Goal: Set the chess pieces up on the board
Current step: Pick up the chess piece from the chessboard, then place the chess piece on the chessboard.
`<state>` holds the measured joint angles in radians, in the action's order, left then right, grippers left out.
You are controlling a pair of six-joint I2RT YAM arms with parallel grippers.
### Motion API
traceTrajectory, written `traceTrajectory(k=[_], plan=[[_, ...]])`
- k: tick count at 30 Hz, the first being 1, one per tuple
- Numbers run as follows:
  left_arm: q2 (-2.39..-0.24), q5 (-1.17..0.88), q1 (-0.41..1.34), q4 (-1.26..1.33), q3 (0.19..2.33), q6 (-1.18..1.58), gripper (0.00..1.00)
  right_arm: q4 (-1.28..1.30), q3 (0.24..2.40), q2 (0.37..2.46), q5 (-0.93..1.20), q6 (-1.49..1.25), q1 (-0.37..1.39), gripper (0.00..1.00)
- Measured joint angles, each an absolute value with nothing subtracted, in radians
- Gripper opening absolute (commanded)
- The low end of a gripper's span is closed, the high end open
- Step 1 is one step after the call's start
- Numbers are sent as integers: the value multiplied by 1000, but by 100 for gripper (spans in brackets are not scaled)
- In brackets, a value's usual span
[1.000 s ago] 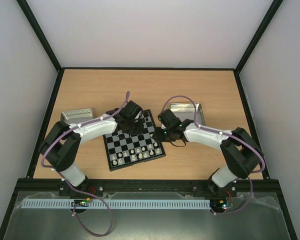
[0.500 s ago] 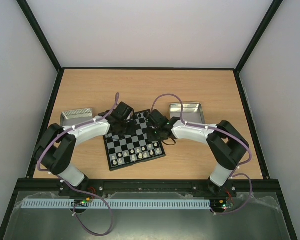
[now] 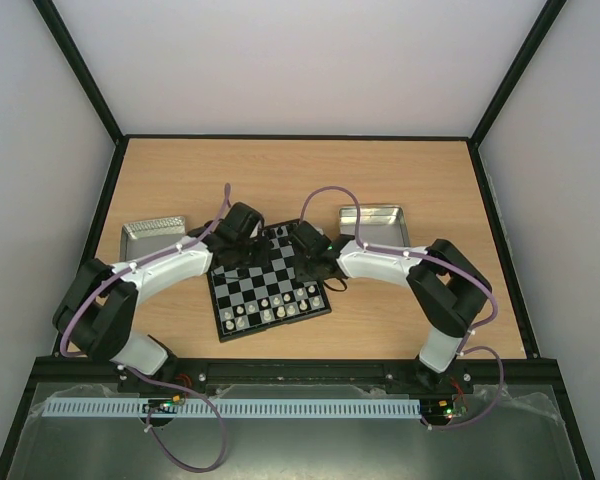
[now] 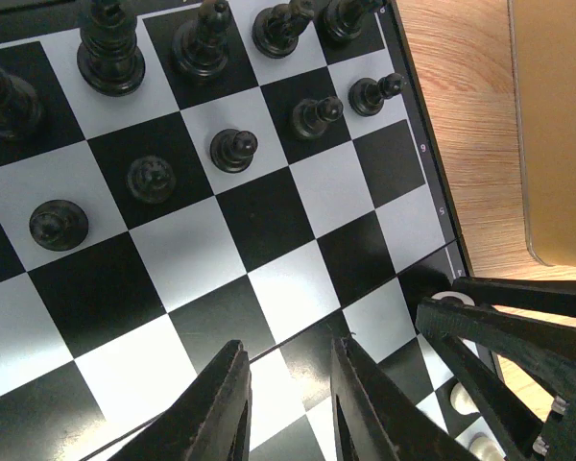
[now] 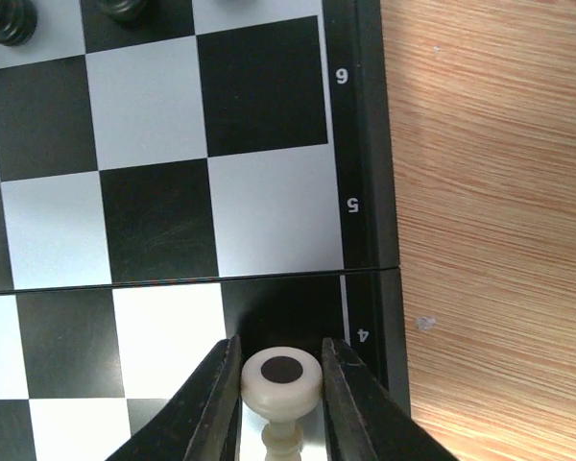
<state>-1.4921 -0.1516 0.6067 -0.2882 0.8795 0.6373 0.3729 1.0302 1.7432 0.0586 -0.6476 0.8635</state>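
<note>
Pincer (image 5: 280,351) of right arm grips white piece (image 5: 281,374) (at board (image 5: 154,144) edge)

Light wood-grain bench (image 3: 280,170) with a black edge frame (image 3: 300,137), extending beyond and to both sides of the left end effector (image 4: 288,365) and right end effector (image 5: 280,355). Plain pale walls (image 3: 300,60) enclose it on the far side of the end effectors and to either side, meeting at black corner struts (image 3: 80,72); lighting is soft and even. On their near side, a white slotted strip (image 3: 230,408) lies on a grey panel (image 3: 310,450).
</note>
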Motion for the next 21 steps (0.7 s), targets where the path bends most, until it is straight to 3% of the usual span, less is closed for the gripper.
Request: traceTrajectory(k=[2, 12, 16, 21], plan=[[-1491, -150, 605, -283, 874, 640, 29, 376, 1031, 1745, 47, -649, 865, 14], [-1332, -141, 603, -196, 754, 701, 42, 321, 1016, 1723, 25, -739, 865, 12], [-1213, -145, 603, -93, 666, 728, 53, 241, 1005, 1650, 34, -851, 864, 12], [-1085, -154, 604, 48, 569, 749, 57, 49, 970, 1547, 123, -1084, 858, 13]])
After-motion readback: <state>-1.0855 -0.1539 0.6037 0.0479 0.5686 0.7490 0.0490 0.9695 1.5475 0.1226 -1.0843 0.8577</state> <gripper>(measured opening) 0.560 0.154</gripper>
